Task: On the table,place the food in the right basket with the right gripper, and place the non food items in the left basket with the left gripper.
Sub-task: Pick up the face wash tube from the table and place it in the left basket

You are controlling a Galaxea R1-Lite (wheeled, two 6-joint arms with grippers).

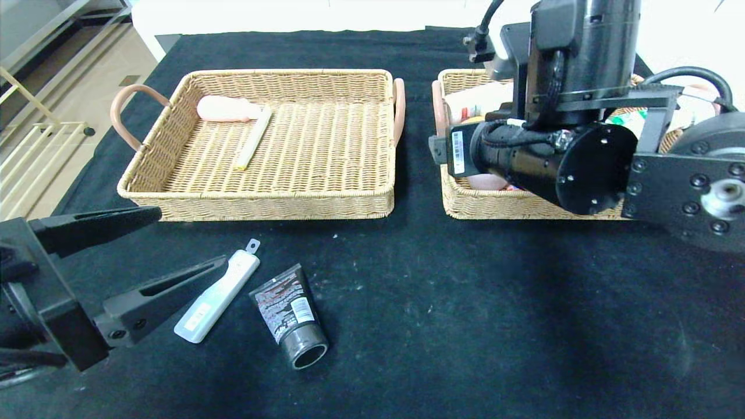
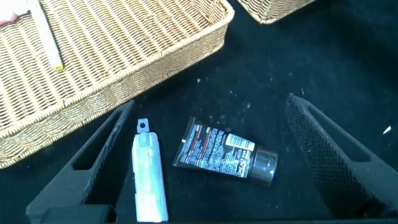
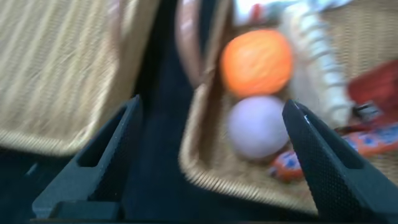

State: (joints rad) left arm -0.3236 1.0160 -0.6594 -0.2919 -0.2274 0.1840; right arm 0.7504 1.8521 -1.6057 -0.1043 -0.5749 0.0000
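A white flat plastic case [image 1: 218, 297] and a black tube [image 1: 288, 314] lie side by side on the black table, near the front left. My left gripper [image 1: 192, 237] is open and empty, hovering just above and left of them. In the left wrist view the case [image 2: 149, 180] lies by one finger and the tube [image 2: 221, 155] between the jaws of the left gripper [image 2: 210, 106]. My right gripper [image 3: 211, 106] is open and empty over the left rim of the right basket [image 1: 500, 206]. An orange [image 3: 256, 61] and a pale ball [image 3: 258, 127] lie inside.
The left basket [image 1: 256, 203] holds a pink item [image 1: 224, 109] and a cream stick [image 1: 254, 138]. My right arm [image 1: 524, 157] hides much of the right basket, where packaged snacks [image 3: 292, 163] and a cream ribbed item [image 3: 317, 68] also lie.
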